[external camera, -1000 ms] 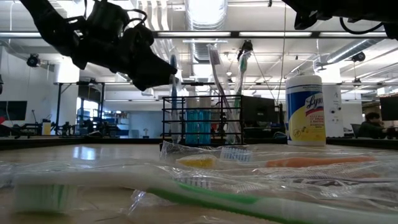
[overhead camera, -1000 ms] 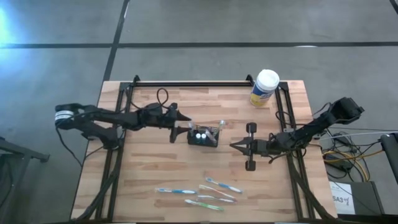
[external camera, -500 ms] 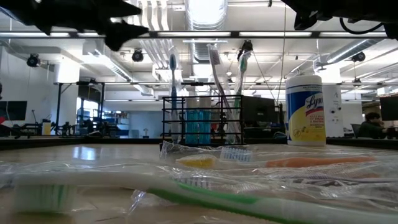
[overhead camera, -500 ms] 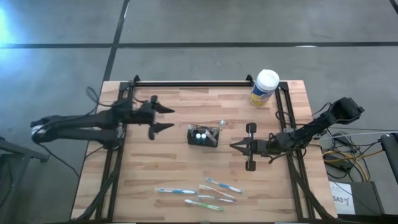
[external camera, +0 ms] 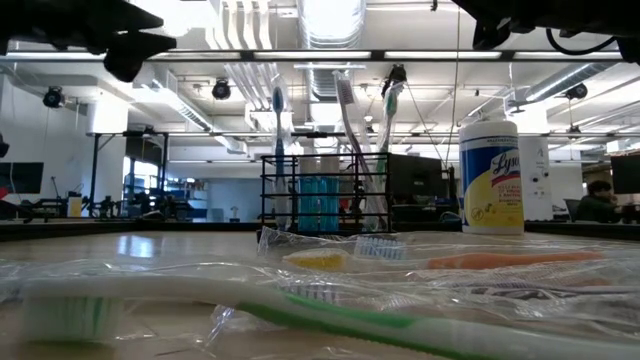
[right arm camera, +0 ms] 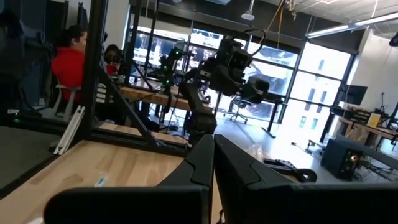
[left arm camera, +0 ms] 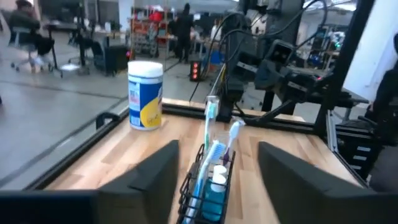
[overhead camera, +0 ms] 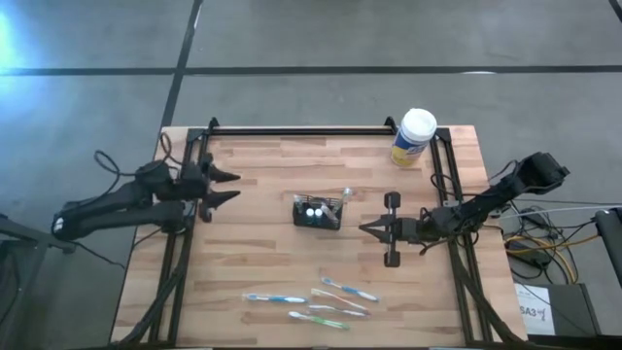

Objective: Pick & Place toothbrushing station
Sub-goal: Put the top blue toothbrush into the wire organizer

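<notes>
Left tool: hovers by the bench's left edge, well apart from the holder; its two fingers stand apart and carry nothing, as the left wrist view confirms.
Right tool: hovers high near the bench's right edge, just beside the holder's right side; its fingers are pressed together and empty.
Holder box: small black mesh box, upright near the centre of the bench, slightly toward the far edge; toothbrushes stand in it, brush heads up, and two white-topped round pieces sit inside.
Loose toothbrushes: several wrapped brushes lie flat near the bench's near edge, among them a blue one, a green one and another blue-ended one; in the low view they fill the foreground in clear wrappers.
Yellow canister: stands at the far right corner of the bench, well apart from the holder; not part of the task.
Step in hand (judgement): a pause between placements, since some brushes are in the holder, others are not, and neither tool grips anything.
Next move (judgement): a tool must travel to the near edge, come down over one loose brush with fingers apart, close across its slim handle, then lift it and tip it upright into the holder.
Risk (judgement): the slick wrappers may let a brush slip or drag a neighbour.
</notes>
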Available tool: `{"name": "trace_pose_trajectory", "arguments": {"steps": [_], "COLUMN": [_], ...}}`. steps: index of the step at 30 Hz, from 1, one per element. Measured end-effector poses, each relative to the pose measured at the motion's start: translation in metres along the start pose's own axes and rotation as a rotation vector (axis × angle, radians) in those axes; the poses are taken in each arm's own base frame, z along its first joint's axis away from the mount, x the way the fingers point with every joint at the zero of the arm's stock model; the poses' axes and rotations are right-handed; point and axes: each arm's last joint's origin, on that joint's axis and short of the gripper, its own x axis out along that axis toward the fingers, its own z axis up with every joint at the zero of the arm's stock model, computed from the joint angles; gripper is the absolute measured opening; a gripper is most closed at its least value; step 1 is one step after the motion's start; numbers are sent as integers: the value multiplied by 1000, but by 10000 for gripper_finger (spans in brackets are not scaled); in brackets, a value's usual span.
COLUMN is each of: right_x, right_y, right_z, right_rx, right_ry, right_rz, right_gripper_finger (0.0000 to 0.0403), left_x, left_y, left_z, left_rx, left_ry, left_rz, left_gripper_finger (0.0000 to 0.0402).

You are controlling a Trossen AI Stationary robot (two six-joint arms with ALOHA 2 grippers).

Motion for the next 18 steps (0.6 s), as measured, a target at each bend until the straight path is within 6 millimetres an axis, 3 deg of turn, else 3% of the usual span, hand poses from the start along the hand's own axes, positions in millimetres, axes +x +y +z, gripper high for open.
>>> {"name": "trace_pose_trajectory", "arguments": {"steps": [6, 8, 18], "right_x": [1, 1, 4], "right_y": [0, 0, 4], "right_z": [-2, -3, -11], "right_rx": [81, 105, 130], "right_ry": [8, 15, 48], "right_rz": [-5, -5, -6], "right_gripper_finger": [8, 8, 8], "left_x": [2, 3, 6], "left_y": [1, 1, -2], "left_z": [-28, -36, -69], "left_rx": [3, -14, -83], "left_ry": [34, 47, -4], "left_rz": [-77, -100, -227], "left_gripper_finger": [51, 14, 6]}}
